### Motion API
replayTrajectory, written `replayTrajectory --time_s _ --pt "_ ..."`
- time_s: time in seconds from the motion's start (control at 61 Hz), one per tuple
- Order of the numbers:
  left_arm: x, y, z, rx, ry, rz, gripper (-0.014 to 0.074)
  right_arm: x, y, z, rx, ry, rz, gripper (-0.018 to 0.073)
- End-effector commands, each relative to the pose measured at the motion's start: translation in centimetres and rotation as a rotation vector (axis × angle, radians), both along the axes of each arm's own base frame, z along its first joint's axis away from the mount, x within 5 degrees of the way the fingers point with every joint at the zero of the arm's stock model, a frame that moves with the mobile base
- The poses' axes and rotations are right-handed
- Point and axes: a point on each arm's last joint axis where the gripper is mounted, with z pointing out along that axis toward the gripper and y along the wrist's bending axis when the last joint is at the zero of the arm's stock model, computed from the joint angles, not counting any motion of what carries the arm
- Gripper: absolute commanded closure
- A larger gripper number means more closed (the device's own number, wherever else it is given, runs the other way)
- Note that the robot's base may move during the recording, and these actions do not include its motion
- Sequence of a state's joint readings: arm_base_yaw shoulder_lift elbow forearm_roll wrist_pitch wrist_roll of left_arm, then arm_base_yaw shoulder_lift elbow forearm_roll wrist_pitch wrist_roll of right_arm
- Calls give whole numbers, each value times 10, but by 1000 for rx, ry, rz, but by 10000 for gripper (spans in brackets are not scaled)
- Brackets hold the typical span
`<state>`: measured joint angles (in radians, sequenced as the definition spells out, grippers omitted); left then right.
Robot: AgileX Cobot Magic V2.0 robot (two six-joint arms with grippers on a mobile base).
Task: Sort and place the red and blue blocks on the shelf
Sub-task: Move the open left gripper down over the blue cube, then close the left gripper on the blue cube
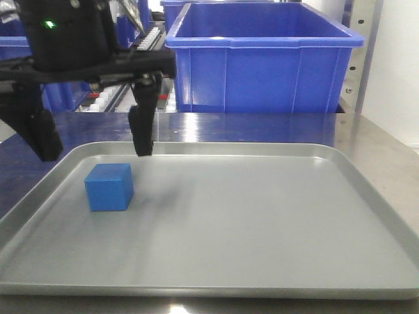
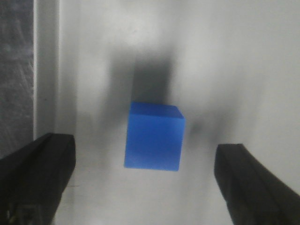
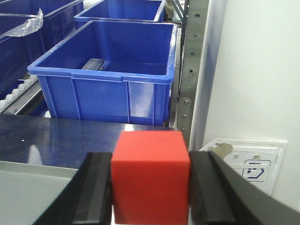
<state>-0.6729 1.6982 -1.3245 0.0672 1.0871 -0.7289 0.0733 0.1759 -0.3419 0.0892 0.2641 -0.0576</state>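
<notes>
The sky-blue block [image 1: 109, 186] sits on the left part of the shallow grey tray [image 1: 262, 222]. My left gripper [image 1: 91, 147] hangs open just above and behind it, one black finger on each side. In the left wrist view the blue block [image 2: 153, 137] lies between and slightly ahead of the wide-apart fingers [image 2: 33, 173], untouched by the left gripper [image 2: 143, 187]. My right gripper [image 3: 151, 164] is shut on the red block [image 3: 151, 180], with both pads pressed flat against its sides. It is held above the tray's corner, facing the shelf upright [image 3: 190, 70]. The right gripper is out of the front view.
A large blue bin [image 1: 262, 59] stands on the shelf straight behind the tray, and more blue bins [image 3: 122, 9] lie behind and left of it. Roller tracks [image 1: 147, 42] run at the left. A shiny steel tabletop [image 1: 386, 163] surrounds the tray. A white wall [image 3: 253, 70] is at the right.
</notes>
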Motion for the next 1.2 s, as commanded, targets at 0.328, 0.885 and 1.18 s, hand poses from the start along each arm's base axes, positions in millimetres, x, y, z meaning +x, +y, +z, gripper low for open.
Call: replayTrajectory --time_s 0.328,0.885,1.18 --pt "-1 -16 2 -21 -22 -8 -39 -1 -1 15 7 -94 -12 482" --pt "4 -11 2 7 -48 -20 -39 -1 -1 15 7 -94 -12 482" --pt "4 -10 2 9 -44 -20 42 -1 -1 15 7 -94 -12 482"
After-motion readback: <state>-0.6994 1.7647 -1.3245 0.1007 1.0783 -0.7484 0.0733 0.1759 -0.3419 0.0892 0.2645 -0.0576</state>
